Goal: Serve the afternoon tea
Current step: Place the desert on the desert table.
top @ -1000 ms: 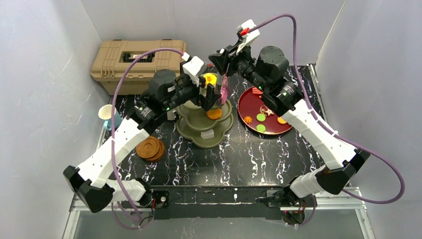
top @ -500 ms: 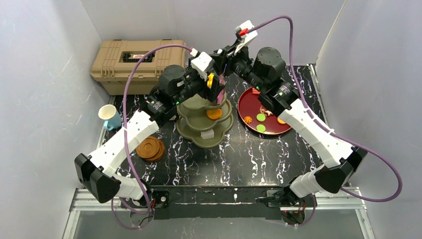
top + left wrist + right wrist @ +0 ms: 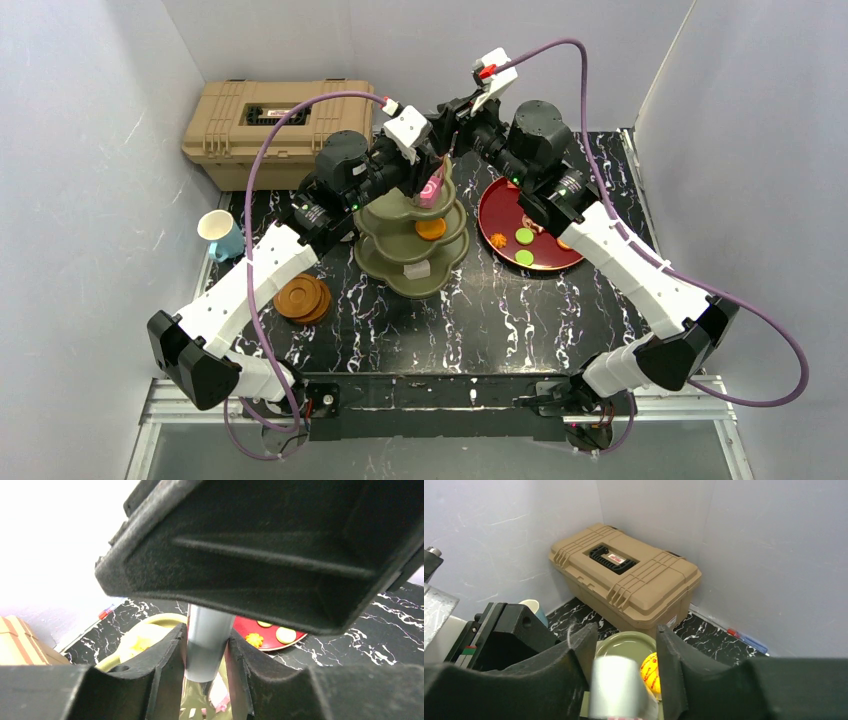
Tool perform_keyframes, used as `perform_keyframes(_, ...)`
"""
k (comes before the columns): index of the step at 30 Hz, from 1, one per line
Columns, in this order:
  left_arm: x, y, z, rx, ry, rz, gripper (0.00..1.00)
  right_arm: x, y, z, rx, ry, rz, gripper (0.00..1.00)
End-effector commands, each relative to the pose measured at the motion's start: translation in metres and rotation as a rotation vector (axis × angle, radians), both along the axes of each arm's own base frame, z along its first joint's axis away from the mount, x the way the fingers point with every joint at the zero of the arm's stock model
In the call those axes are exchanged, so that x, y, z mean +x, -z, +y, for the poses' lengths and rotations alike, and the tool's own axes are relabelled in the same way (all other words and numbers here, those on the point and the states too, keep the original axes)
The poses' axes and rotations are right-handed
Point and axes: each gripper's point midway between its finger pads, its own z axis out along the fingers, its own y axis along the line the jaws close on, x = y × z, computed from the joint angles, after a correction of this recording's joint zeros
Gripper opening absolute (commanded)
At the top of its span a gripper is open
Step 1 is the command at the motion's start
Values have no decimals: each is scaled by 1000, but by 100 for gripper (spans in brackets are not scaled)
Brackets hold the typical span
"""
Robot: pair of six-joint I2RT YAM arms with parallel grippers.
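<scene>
The olive-green three-tier stand (image 3: pixel 385 262) stands mid-table, with an orange pastry (image 3: pixel 431 229) and a white one (image 3: pixel 415 268) on its lower tiers. Its top tier (image 3: pixel 624 645) carries a yellow pastry (image 3: pixel 650 674) and a pink pastry (image 3: pixel 432 188). My left gripper (image 3: pixel 428 172) (image 3: pixel 205 655) is shut on a loose grey cylinder above the stand, both pads touching it. My right gripper (image 3: pixel 442 145) (image 3: pixel 621 670) straddles the same cylinder (image 3: pixel 616 687) from the far side, open, with a gap on one side. A white-and-blue cup (image 3: pixel 217 233) and wooden saucers (image 3: pixel 302 298) sit at the left.
The tan toolbox (image 3: pixel 275 125) stands at the back left against the wall. A dark-red plate (image 3: pixel 500 210) with several small pastries lies right of the stand. Both arms crowd together over the stand's top. White walls close in on three sides.
My left gripper moved right over the stand's top and closed its jaws onto the loose grey cylinder. My right gripper's jaws widened a little around the cylinder.
</scene>
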Motion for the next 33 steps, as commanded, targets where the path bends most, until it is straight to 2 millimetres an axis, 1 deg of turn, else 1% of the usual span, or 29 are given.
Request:
perform_keyframes(1, -10, -20, 11, -25, -8, -53, 31, -12, -41, -18, 65, 33, -105, 60)
perform_keyframes(3, -10, -20, 11, -27, -9, -50, 31, -12, -44, -19, 67, 36, -109, 69)
perform_keyframes(4, -11, -21, 10, -30, -6, -48, 31, -13, -45, -21, 69, 39, -112, 71)
perform_keyframes(7, -13, -24, 8, -45, 9, -44, 31, -16, -51, -26, 70, 47, -123, 75)
perform_keyframes(11, -21, -37, 3, -73, 59, -56, 27, -23, -52, -33, 56, 50, -130, 79)
perform_keyframes(15, -32, -56, -1, -104, 113, -75, 19, -30, -43, -38, 32, 43, -125, 79)
perform_keyframes(17, -37, -62, -1, -112, 135, -86, 17, -35, -43, -42, 32, 39, -128, 80)
perform_keyframes(24, -50, -77, -1, -102, 193, -150, 15, -52, -47, -65, 34, 67, -152, 80)
perform_keyframes(26, -54, -81, -1, -99, 215, -171, 15, -58, -44, -71, 21, 69, -141, 81)
perform_keyframes(28, -60, -84, -3, -92, 245, -192, 13, -65, -44, -75, 17, 58, -138, 81)
perform_keyframes(31, -69, -88, -7, -78, 285, -232, 12, -78, -38, -76, -21, 8, -118, 78)
perform_keyframes(33, -77, -90, -10, -77, 312, -248, 12, -84, -27, -79, -55, -5, -85, 75)
